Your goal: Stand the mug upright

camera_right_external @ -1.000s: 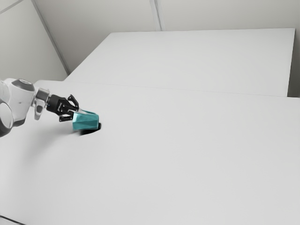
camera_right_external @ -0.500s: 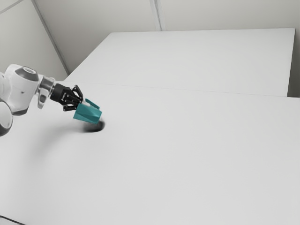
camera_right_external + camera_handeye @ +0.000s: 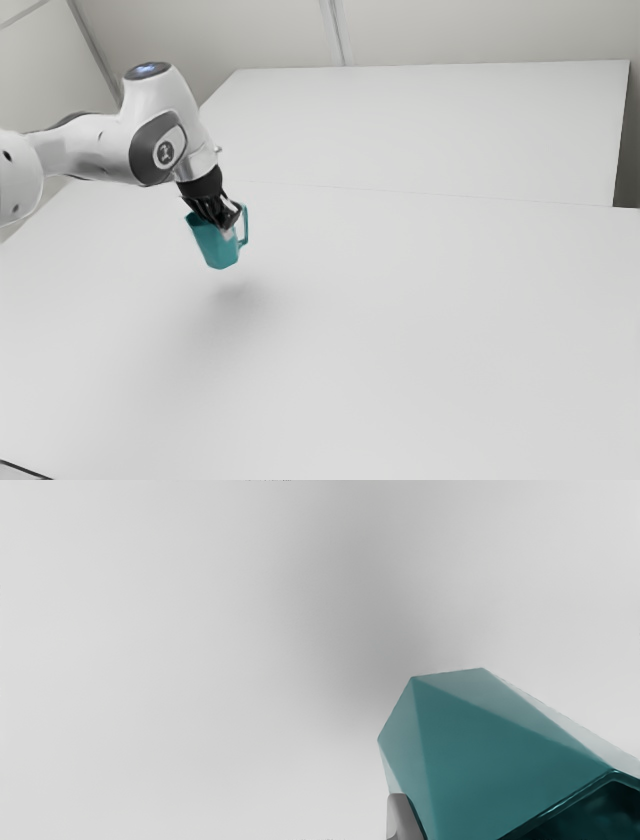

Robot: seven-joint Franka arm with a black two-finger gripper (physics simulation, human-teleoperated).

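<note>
The teal, faceted mug with a loop handle [image 3: 214, 244] was in the air over the smooth white table [image 3: 420, 340], its base clear of the surface and a soft grey shadow [image 3: 236, 294] lying beneath it. It stood nearly upright (though with a lean), the mouth upward and tipped toward the exterior view's left, the handle on the side toward the exterior view's right. In the wrist view a part of the mouth showed, with a dark teal hollow inside; whether anything lay deeper in, I could not tell.

The black two-finger gripper [image 3: 229, 228] reached down to the mug from above, closed on it near the rim and the handle. In the wrist view one grey fingertip [image 3: 401, 817] lay against the mug's outer wall (where exactly the other one pressed was hidden). From the side, the gripper covered a portion of the rim and stood partly in front of the space between the mug's body and its handle.

Farther out, the white arm with dark grey joint covers [image 3: 165, 125] came in from the exterior view's left and bent downward at the wrist. Beyond the table's far edge was a broad, flat white surface [image 3: 430, 130], with pale grey walls [image 3: 470, 30] behind it. A thin dark cable [image 3: 25, 470] crossed the exterior view's lower left corner.
</note>
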